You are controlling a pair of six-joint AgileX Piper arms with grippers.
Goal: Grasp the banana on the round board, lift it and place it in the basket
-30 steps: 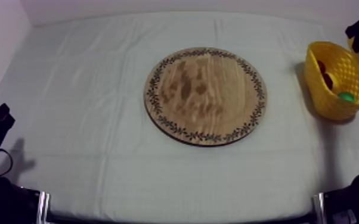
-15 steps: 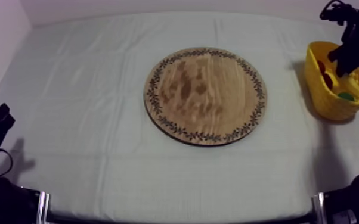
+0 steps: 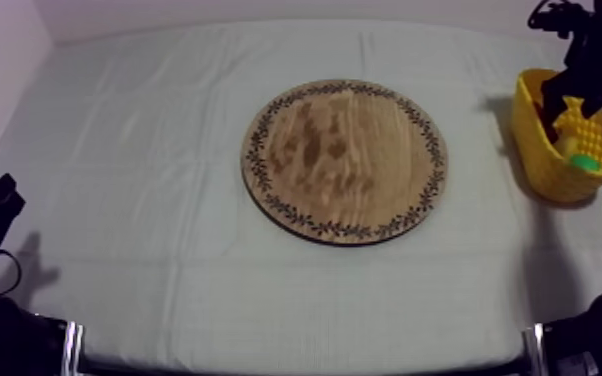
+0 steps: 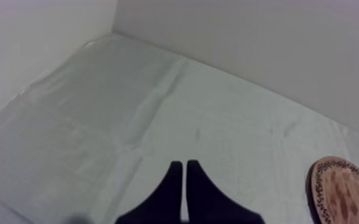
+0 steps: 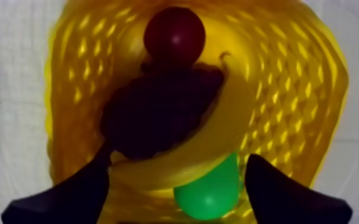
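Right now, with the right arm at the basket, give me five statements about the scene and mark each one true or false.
1. The banana lies inside the yellow basket. True.
2. A fruit lies on the wooden board. False: nothing lies on it.
3. The left gripper is open. False: its fingers lie together, shut on nothing, over the cloth.
4. The right gripper is open above the basket. True.
5. The bunch of grapes sits on the cloth outside the basket. False: it is in the basket, against the banana, next to the small red fruit.
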